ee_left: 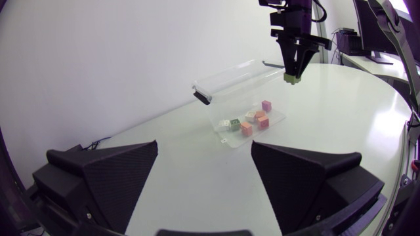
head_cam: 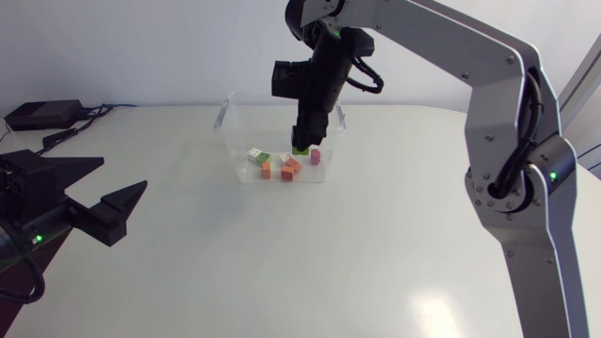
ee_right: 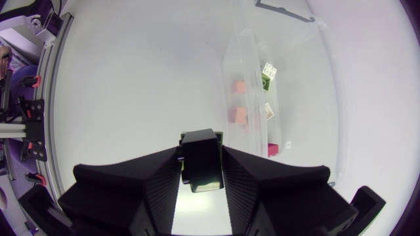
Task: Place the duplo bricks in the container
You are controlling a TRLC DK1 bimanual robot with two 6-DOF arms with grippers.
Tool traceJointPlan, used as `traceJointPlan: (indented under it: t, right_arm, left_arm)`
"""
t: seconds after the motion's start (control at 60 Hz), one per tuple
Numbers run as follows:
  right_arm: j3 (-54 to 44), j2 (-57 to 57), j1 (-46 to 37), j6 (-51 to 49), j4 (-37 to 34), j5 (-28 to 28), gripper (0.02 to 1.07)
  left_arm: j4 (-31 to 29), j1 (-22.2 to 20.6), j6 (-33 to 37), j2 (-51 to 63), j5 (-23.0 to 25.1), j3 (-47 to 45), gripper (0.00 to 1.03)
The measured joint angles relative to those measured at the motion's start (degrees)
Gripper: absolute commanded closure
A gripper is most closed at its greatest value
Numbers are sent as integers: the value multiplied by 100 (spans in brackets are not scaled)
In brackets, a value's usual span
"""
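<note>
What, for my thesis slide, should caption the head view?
Right gripper, shut on a green duplo brick, hangs just short of the clear container holding other bricks; left gripper sits open.

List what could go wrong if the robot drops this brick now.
1. The right hand holds the green brick high and seemingly near the container wall; released, it may hit the rim and land outside.
2. It could also bounce off the bricks inside.
</note>
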Motion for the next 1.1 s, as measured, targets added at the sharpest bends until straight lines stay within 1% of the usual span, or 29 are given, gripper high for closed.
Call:
traceJointPlan:
  t: [0.2,0.417,0.517,0.6,0.667,0.717,0.767,0.783,0.917,1.1]
  right_arm:
    - [203,61,-11,44,-17,-28,85]
    - [236,61,-28,245,372,2,85]
    - [358,72,-57,308,448,46,85]
    - [761,184,-94,350,442,109,86]
    - [1394,411,-131,391,286,146,85]
    - [2151,734,-166,413,4,175,85]
    - [2997,1169,-184,444,-258,378,85]
    - [3132,1259,-192,457,-323,424,85]
    - [3294,1676,-221,678,-472,424,86]
    - [3305,1700,-219,994,-481,393,86]
  left_arm:
    - [-13,0,0,-46,0,-26,4]
    - [-15,0,-17,-52,0,-26,4]
    - [-20,0,-20,-61,0,-26,4]
    - [-44,0,-20,-96,0,-26,4]
    - [-83,0,-20,-155,0,-26,4]
    - [-122,0,-20,-203,0,-26,4]
    - [-177,0,-20,-267,0,-26,4]
    - [-192,0,-20,-286,0,-26,4]
    - [-343,0,-37,-444,0,-26,4]
    - [-581,0,-37,-590,0,-26,4]
